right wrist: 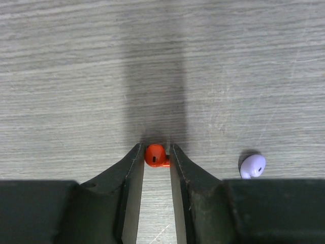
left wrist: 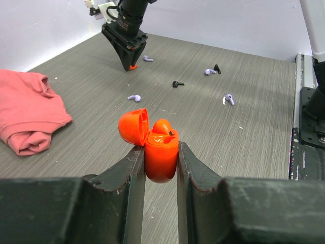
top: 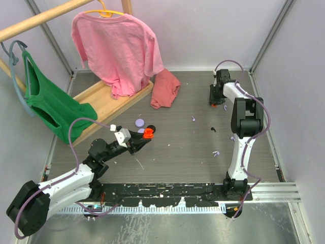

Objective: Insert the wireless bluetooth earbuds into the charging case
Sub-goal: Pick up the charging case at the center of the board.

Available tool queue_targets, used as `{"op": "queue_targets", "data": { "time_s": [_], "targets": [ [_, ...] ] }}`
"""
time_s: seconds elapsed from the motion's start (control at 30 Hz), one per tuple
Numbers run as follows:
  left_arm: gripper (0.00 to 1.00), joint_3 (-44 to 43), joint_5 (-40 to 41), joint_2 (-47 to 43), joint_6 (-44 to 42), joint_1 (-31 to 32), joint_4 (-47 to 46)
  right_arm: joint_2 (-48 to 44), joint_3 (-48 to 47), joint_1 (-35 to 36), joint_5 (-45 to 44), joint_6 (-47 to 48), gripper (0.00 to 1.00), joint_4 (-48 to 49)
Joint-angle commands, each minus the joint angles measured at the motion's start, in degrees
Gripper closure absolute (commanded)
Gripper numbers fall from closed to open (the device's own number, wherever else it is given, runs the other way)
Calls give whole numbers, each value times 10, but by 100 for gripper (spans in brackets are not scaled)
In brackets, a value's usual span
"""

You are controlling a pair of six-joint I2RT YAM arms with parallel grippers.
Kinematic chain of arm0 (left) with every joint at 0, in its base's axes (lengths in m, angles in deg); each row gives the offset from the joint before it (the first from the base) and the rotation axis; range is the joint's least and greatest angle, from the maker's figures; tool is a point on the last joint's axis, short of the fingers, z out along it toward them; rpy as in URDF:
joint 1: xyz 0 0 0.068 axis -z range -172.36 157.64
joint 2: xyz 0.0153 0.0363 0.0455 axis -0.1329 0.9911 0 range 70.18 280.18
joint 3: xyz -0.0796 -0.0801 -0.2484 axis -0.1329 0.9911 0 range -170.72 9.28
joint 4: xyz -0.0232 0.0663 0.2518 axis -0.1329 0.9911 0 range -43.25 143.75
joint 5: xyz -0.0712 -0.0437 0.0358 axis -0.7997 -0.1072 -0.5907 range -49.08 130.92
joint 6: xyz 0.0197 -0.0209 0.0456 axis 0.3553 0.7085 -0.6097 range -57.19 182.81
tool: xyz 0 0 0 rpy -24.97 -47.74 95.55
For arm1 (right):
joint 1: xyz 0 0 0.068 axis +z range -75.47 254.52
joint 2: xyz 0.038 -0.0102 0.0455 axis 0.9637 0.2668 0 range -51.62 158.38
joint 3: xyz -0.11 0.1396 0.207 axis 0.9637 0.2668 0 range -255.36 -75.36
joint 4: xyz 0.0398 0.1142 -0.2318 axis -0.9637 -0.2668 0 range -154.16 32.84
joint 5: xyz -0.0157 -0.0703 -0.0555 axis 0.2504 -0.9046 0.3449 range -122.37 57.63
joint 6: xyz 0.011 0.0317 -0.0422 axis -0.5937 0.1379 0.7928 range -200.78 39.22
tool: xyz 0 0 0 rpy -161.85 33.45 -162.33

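My left gripper (left wrist: 160, 146) is shut on the orange-red charging case (left wrist: 161, 158), held well above the table with its lid open to the left. One orange earbud (left wrist: 162, 127) sits in the case. From above, that case (top: 148, 133) is at centre-left. My right gripper (right wrist: 156, 148) is at the far right of the table, tips down on the surface, opening around an orange-red earbud (right wrist: 155, 155). A lavender earbud (right wrist: 252, 165) lies just right of it. More lavender earbuds (left wrist: 133, 97) (left wrist: 229, 98) and black bits (left wrist: 177, 84) are scattered between the arms.
Two lavender pucks (top: 139, 123) lie just beyond the case. A folded salmon cloth (top: 165, 89) lies at the back. A wooden rack (top: 109, 104) with a pink shirt (top: 117, 48) and a green garment (top: 48, 104) fills the left. Walls close in all round.
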Motion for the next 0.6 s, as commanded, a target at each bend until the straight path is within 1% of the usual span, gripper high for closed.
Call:
{"op": "queue_targets", "data": {
  "time_s": [0.0, 0.1, 0.17, 0.37, 0.57],
  "targets": [
    [100, -10, -5, -10, -4, 3, -21, -13, 46, -4, -13, -33, 62, -33],
    [100, -10, -5, -10, -4, 3, -20, -20, 54, -4, -16, -27, 55, -34],
    [100, -10, -6, -10, -4, 3, -20, -24, 58, -4, -18, -25, 53, -35],
    [100, -10, -5, -10, -4, 3, -20, -46, 82, -4, 5, -23, 53, -29],
    [100, -10, -7, -11, -4, 4, -19, -58, 94, 3, 17, -20, 55, -26]
  ]
}}
